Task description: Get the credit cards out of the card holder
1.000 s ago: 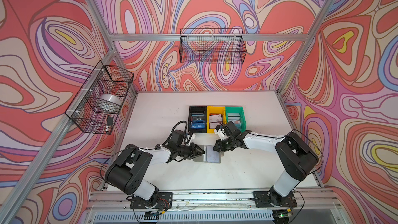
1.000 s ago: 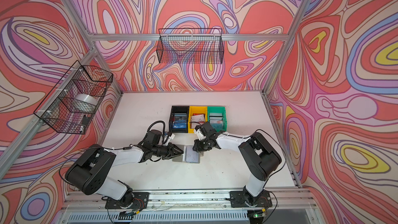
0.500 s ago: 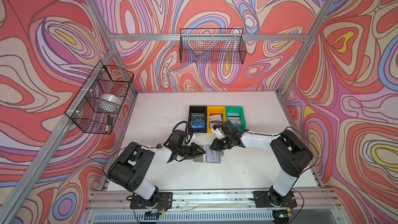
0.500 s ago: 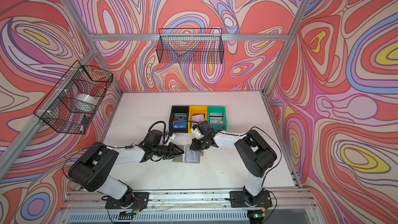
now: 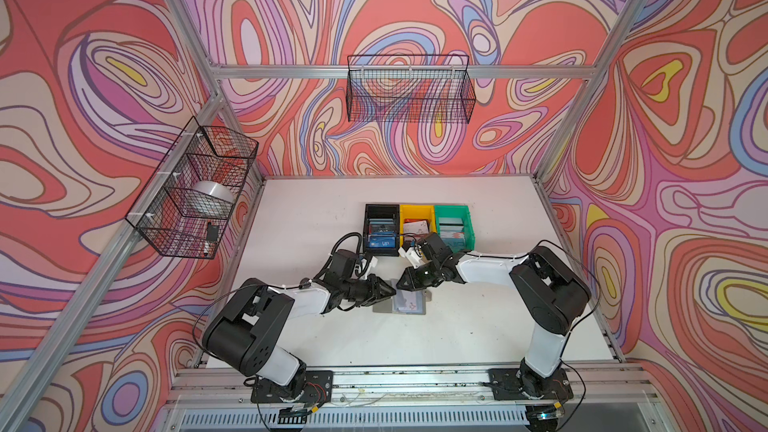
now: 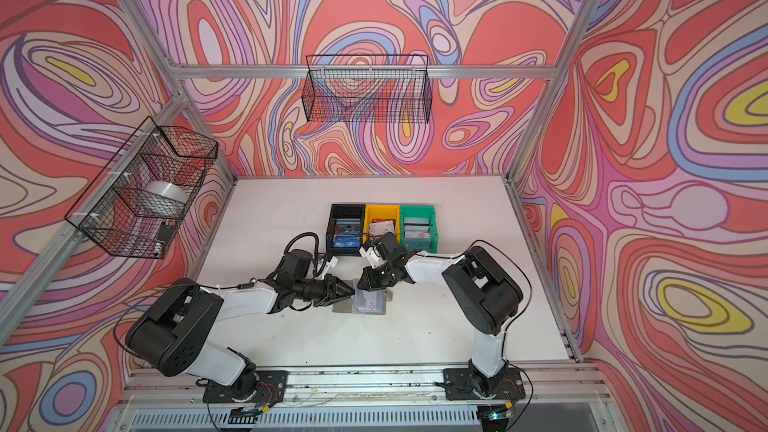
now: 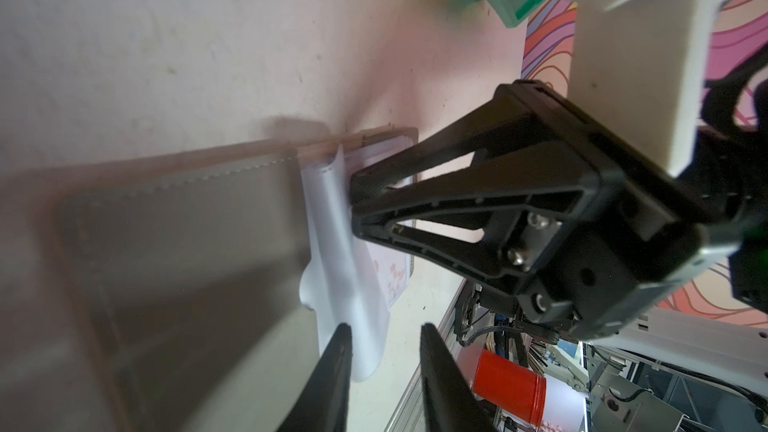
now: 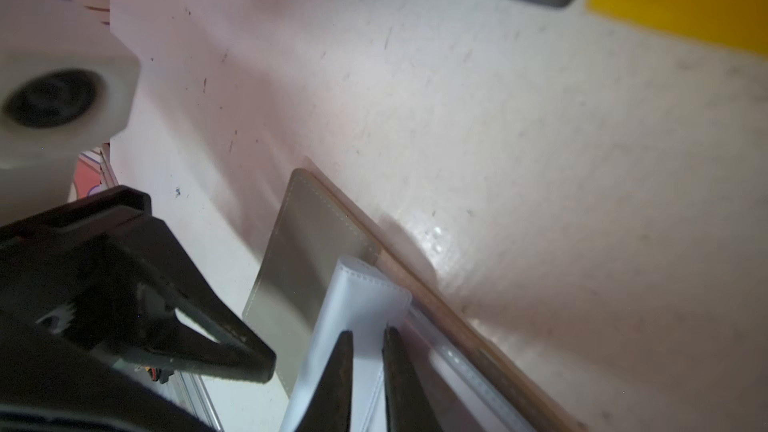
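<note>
Right wrist view: right gripper (image 8: 369, 338) pushes against the floppy sleeve (image 8: 361, 284); left gripper (image 7: 384, 338), fingers apart. Card (image 7: 392, 274) looks stiff, slick; I'd pinch its edge.

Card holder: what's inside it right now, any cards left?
The open card holder shows one white card with red marks lying in its right half. Clear sleeves standing at the fold hide the other pockets, so further cards cannot be ruled out.
</note>
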Robot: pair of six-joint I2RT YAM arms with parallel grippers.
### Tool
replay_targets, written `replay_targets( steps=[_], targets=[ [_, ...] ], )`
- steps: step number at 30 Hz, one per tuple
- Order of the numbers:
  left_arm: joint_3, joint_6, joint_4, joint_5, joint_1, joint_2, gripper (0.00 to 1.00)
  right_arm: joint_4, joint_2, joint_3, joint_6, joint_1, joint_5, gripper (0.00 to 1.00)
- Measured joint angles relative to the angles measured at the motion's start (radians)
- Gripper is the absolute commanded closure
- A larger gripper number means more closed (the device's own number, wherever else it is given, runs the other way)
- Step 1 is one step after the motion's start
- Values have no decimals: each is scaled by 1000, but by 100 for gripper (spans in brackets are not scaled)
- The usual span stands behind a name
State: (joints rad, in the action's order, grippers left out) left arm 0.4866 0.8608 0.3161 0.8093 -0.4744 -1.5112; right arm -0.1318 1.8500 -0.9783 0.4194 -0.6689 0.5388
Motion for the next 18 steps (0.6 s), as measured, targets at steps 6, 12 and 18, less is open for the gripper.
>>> replay_targets(
  steps=[6, 12, 18],
  targets=[
    [31, -28, -114, -33, 0, 46, 69, 14, 23, -3, 13, -14, 23, 82],
    [47, -23, -119, -47, 0, 55, 70, 27, 27, 4, 24, -14, 51, 83],
    [19, 32, -8, -39, 0, -2, 70, 42, 26, 18, 36, -14, 69, 83]
  ],
)
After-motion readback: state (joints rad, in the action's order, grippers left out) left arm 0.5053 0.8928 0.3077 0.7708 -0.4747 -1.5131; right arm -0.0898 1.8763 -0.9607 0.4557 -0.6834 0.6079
